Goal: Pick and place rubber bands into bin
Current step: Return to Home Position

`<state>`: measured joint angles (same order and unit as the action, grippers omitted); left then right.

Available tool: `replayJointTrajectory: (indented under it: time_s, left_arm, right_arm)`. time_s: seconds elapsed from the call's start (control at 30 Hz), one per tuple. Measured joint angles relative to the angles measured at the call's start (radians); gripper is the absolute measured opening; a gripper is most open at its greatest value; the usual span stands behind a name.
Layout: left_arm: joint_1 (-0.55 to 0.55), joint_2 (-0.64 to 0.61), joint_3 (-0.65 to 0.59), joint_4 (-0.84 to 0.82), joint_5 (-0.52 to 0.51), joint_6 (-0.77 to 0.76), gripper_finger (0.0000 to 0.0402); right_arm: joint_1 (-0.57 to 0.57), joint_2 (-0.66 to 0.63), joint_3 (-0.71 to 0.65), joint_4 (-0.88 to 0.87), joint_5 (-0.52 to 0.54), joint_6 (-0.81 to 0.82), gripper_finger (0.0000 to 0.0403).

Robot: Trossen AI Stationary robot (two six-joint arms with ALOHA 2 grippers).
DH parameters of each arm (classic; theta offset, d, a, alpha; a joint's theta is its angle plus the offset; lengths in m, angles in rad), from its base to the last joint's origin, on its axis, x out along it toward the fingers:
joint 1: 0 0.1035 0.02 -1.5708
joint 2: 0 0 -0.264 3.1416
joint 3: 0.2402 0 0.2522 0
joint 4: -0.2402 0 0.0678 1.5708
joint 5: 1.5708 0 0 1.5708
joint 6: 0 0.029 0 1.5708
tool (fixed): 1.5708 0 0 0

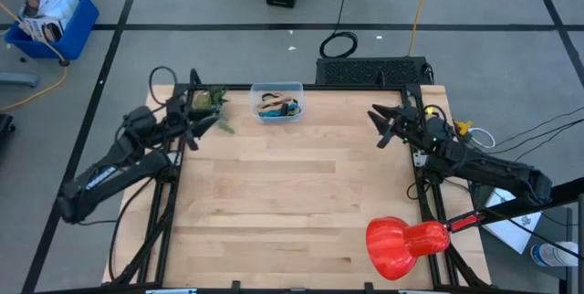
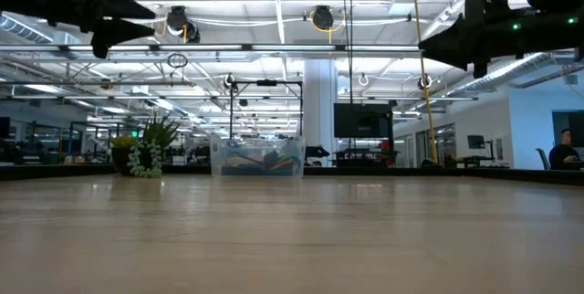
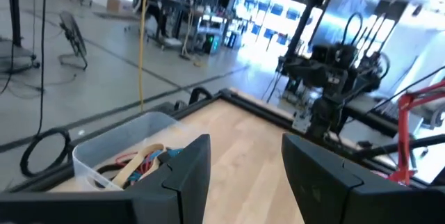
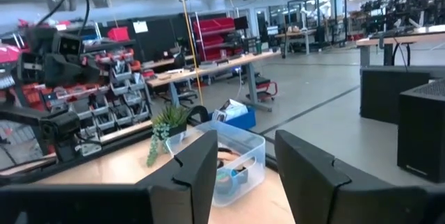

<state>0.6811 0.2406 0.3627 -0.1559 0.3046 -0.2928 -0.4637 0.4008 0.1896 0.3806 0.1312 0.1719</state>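
Observation:
The clear plastic bin [image 1: 277, 101] stands at the table's far edge, near the middle, with several rubber bands [image 1: 275, 106] lying in it. It also shows in the low view [image 2: 257, 157], the left wrist view [image 3: 118, 156] and the right wrist view [image 4: 236, 158]. My left gripper [image 1: 203, 122] is open and empty, raised above the table's far left, left of the bin. My right gripper [image 1: 381, 126] is open and empty, raised above the table's far right.
A small potted plant [image 1: 207, 100] stands at the far left, beside the left gripper. A red lamp-like object [image 1: 401, 244] on a red arm reaches over the table's near right corner. A blue crate [image 1: 53, 22] stands on the floor beyond the table.

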Motion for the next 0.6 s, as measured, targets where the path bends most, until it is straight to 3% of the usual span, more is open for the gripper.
replayJointTrajectory:
  time_s: [0.3, 0.6]
  left_arm:
    - [0.000, -0.227, -0.030, -0.117, -0.014, -0.019, 0.0184]
    - [0.000, -0.236, -0.030, -0.176, -0.020, -0.024, 0.0184]
  right_arm:
    - [0.000, -0.056, -0.002, -0.034, 0.002, 0.000, 0.0141]
    - [0.000, -0.140, -0.002, -0.106, 0.003, 0.000, 0.0141]
